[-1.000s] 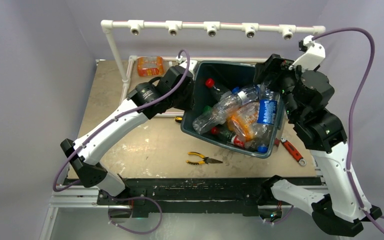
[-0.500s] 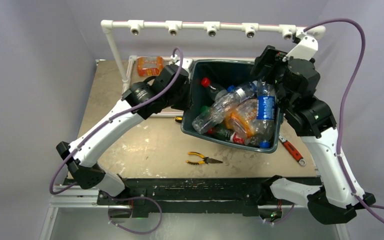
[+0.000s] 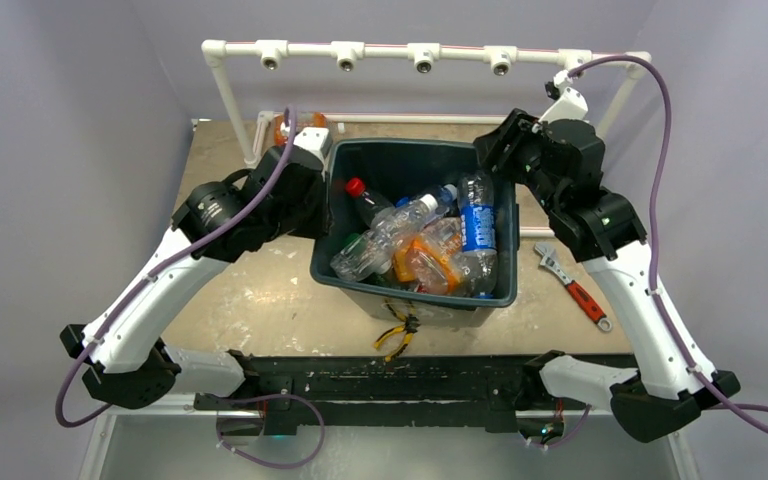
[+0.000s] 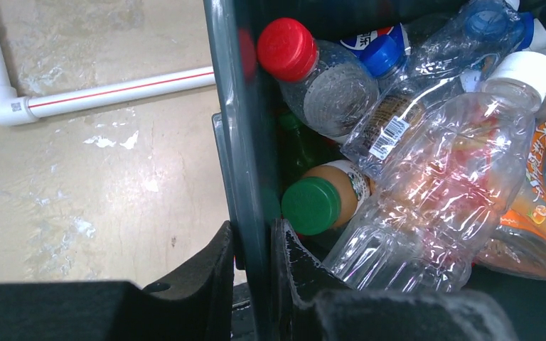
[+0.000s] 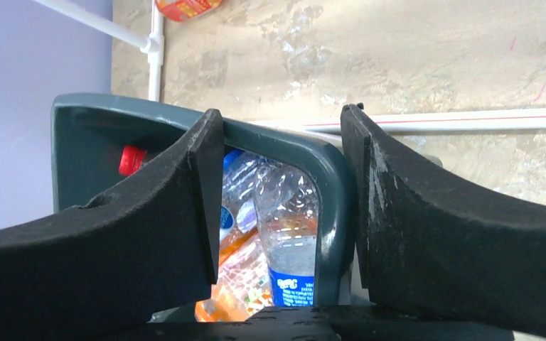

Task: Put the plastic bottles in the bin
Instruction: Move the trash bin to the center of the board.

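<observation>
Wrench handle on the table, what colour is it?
Red. The wrench shows best in the top external view.

— Where can a pincer be passed?
— Over the bare table [image 3: 250,290] left of the bin [image 3: 460,298]; right of it lies a wrench [image 3: 572,285].
— And the bin's mouth?
— Crowded by bottles [image 3: 400,225]; its left wall is gripped by the left pincer [image 4: 251,238], its far corner straddled by the right pincer [image 5: 281,135].

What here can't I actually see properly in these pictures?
Pliers: top view, partly under the bin.
Bottles: lowest ones buried beneath the top layer, every view.
Orange pack: cut off by the right wrist view's top edge; left arm partly blocks it from above.
Left pincer: top view, hidden behind its own arm.
</observation>
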